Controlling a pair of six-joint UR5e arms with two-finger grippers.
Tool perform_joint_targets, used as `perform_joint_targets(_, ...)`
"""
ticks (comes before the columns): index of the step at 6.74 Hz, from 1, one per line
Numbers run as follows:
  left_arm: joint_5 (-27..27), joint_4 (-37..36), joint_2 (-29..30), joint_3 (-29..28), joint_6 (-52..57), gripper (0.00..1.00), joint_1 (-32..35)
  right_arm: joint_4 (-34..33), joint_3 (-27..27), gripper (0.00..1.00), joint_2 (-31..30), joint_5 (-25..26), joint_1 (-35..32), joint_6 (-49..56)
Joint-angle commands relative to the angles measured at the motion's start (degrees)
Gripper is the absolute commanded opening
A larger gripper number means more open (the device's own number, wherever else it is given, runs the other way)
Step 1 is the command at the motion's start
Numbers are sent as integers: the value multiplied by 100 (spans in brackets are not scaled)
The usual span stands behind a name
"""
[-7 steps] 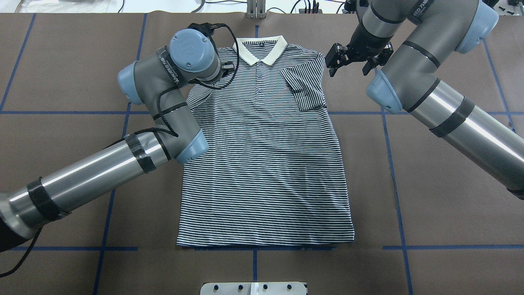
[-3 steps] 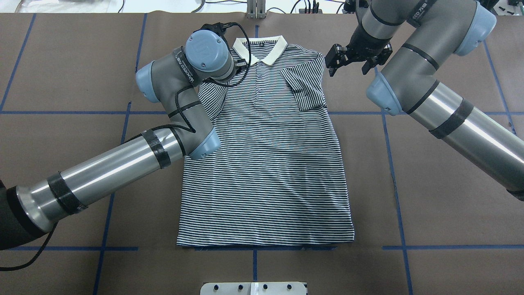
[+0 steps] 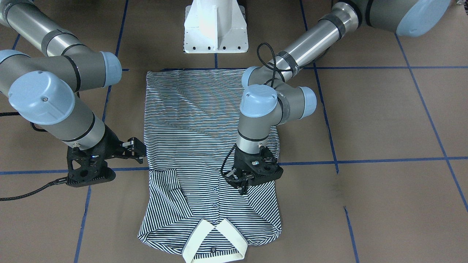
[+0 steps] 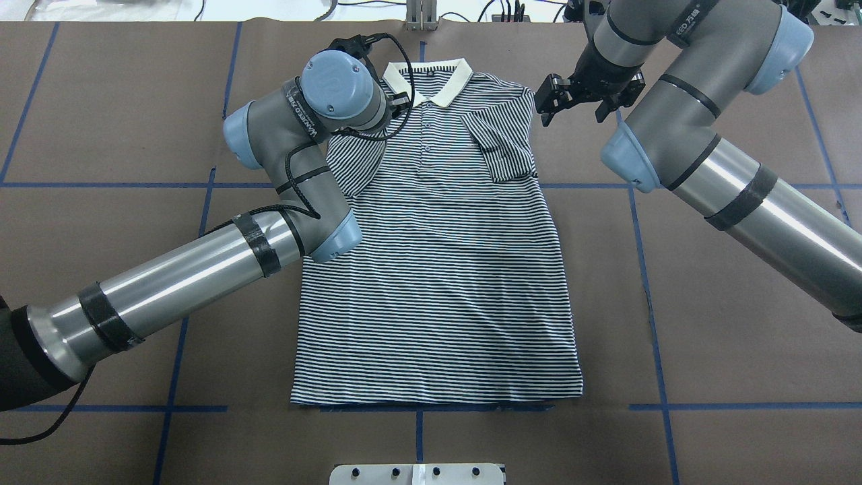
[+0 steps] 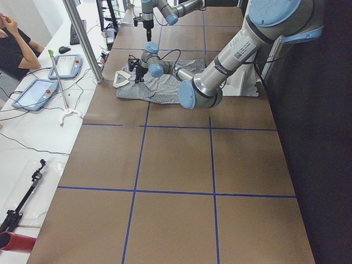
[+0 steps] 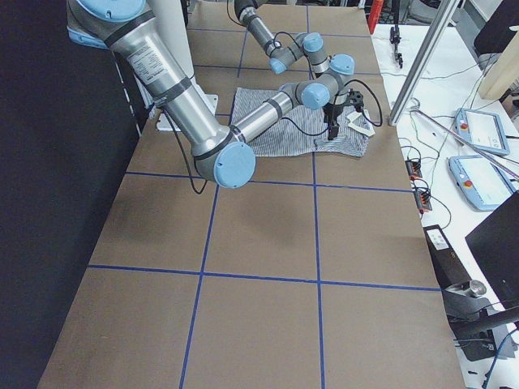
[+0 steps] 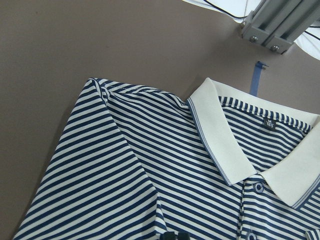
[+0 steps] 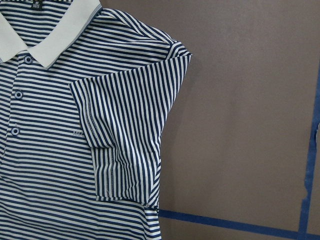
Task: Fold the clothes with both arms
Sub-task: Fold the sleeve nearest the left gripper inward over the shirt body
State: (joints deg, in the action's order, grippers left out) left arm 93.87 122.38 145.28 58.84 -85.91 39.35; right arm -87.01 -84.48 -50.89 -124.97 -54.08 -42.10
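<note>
The striped polo shirt (image 4: 438, 269) lies flat, face up, with its cream collar (image 4: 431, 81) at the far edge. Its right sleeve (image 4: 505, 145) is folded in over the chest, as the right wrist view shows at the sleeve (image 8: 125, 135). My right gripper (image 4: 576, 101) hangs open just outside that shoulder, holding nothing. The left sleeve (image 4: 353, 165) is folded in too. In the front view my left gripper (image 3: 242, 189) is down on the shirt (image 3: 190, 120) near the button line, jaws pinched on the sleeve cloth. My wrist hides it in the overhead view.
The white pedestal base (image 3: 215, 25) stands at the shirt's hem end. An aluminium post (image 4: 421, 17) rises behind the collar. Blue tape lines (image 4: 646, 269) cross the brown table cover. A person (image 5: 14, 44) sits by a side bench with control tablets (image 5: 36, 93).
My left arm has swung right, towards the collar, carrying the left sleeve in over the shirt's body. The right arm has barely moved and stays open.
</note>
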Motion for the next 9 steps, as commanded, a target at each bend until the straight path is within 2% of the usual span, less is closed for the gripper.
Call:
perform_joint_targets(1, -26, 179, 9, -31, -92, 100, 3, 0, -16, 100, -8, 34, 11, 0)
perform_joint_targets(3, 165, 243, -34, 178, 256, 100, 12, 0, -86, 100, -113, 34, 2, -43)
perform_joint_targets(4, 559, 68, -461, 728, 468, 100, 20, 0, -461, 100, -453, 43, 89, -253)
perform_joint_targets(5, 850, -290, -1266, 1900, 688, 100, 20, 0, -1039, 100, -970, 95, 299, -733)
perform_joint_targets(6, 1044, -1059, -1761, 2990, 1116, 100, 46, 192, -1706, 100, -1636, 592, 719, -1147)
perform_joint_targets(7, 1037, -1676, -2166, 3985, 1364, 100, 47, 1038, -2191, 100, -2443, 718, 1132, -2056)
perform_joint_targets(8, 1011, -2065, -2292, 4508, 1384, 100, 47, 2282, -2396, 100, -3061, 989, 1623, -3179)
perform_joint_targets(9, 1011, -2191, -2380, 4870, 1375, 100, 47, 2416, -2903, 100, -3580, 1706, 2472, -3869)
